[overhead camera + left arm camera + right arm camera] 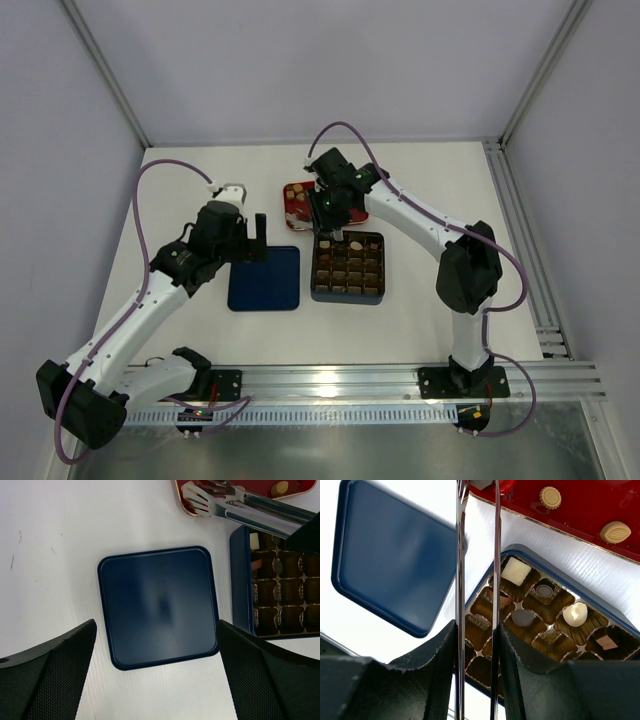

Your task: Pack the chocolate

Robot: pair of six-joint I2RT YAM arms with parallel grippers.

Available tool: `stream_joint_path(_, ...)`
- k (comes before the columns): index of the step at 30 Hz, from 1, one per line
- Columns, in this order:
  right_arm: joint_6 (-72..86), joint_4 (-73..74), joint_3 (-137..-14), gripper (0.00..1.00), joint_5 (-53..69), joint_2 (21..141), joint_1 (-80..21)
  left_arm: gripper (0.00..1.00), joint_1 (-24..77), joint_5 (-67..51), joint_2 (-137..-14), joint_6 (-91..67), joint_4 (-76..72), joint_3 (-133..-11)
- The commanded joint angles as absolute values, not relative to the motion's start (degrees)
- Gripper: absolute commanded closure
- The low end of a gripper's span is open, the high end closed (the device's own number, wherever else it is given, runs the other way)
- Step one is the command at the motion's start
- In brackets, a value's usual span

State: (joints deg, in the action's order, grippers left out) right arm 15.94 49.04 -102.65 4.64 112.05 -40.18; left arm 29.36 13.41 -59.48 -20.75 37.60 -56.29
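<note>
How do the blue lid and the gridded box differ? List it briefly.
The blue lid is a plain, bare panel; the gridded box holds brown cups, some with chocolate pieces. The lid lies below the open left gripper; the tongs clamped in the right gripper reach over the box. Both are square, round-cornered, dark blue at the rim, lying flat.

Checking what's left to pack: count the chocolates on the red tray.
At least 4 show, among them a round chocolate farther in on the tray, an oval chocolate near the rim facing the box. More may be hidden or out of frame.
</note>
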Motion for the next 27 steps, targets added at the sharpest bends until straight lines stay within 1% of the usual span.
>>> stream_joint_path(1, 14.85, 48.43, -104.24, 0.61, 4.31, 112.24, -40.6, 0.0, 29.53, 13.27, -58.62, -20.74, 37.18, -57.04)
stream_joint_path(17, 13.53, 50.1, -104.76, 0.61, 0.88, 113.2, -40.08, 0.0, 29.53, 13.27, -58.71, -20.74, 37.26, -57.22)
stream_joint_path(21, 13.71, 50.1, -105.9, 0.64, 1.32, 113.82, -39.64, 0.0, 29.62, 13.36, -58.62, -20.74, 37.18, -57.04)
stream_joint_path(27, 14.06, 50.1, -106.87, 0.65, 1.23, 114.0, -39.2, 0.0, 29.53, 13.36, -58.71, -20.65, 37.18, -57.13)
